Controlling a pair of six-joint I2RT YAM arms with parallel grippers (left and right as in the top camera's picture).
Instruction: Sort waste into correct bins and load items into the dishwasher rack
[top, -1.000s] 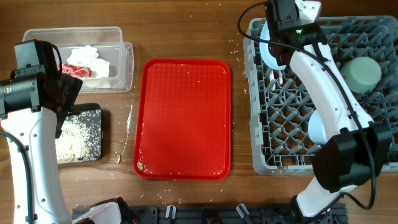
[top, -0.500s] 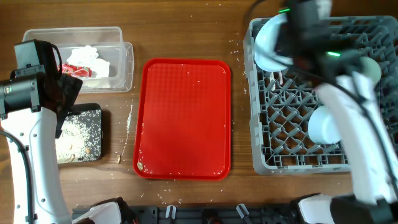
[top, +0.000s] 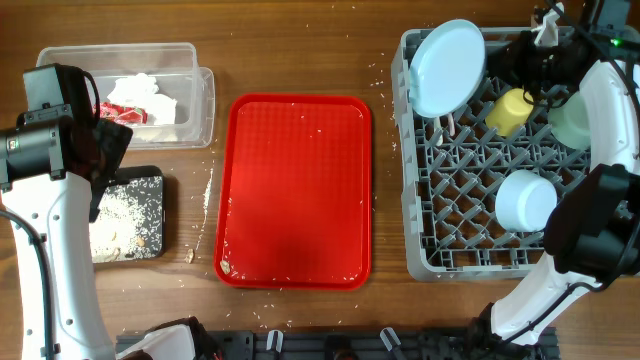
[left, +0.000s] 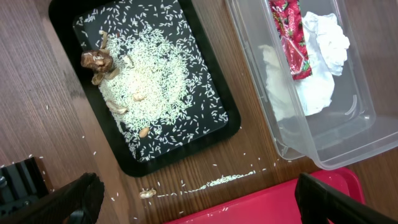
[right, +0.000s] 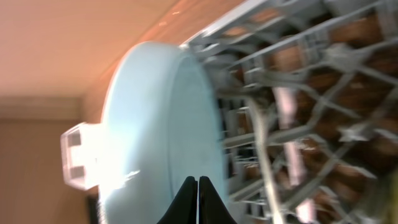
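Note:
The light blue plate (top: 446, 68) stands on edge in the back left corner of the grey dishwasher rack (top: 470, 262); the right wrist view shows it close up (right: 161, 124). The yellow cup (top: 508, 110), pale green saucer-bowl (top: 577, 120), light blue bowl (top: 525, 200) and a white spoon (top: 450, 124) are in the rack too. My right gripper (top: 502, 60) (right: 198, 182) is shut and empty beside the plate. The clear tub (top: 202, 100) holds the napkin (top: 140, 92) (left: 323, 37) and red wrapper (top: 115, 112) (left: 291, 37). The black tray (top: 152, 184) holds rice crumbs (left: 149, 87). My left gripper (left: 205, 202) is open above them.
The flat red serving tray (top: 295, 190) lies in the middle with a few crumbs on it. Loose rice grains (left: 230, 180) lie on the wood between the black tray and the red tray. The left arm (top: 50, 200) runs along the left edge.
My right gripper has turned beside the plate at the back of the rack. The plate now stands free in the rack, and the yellow cup has come into view.

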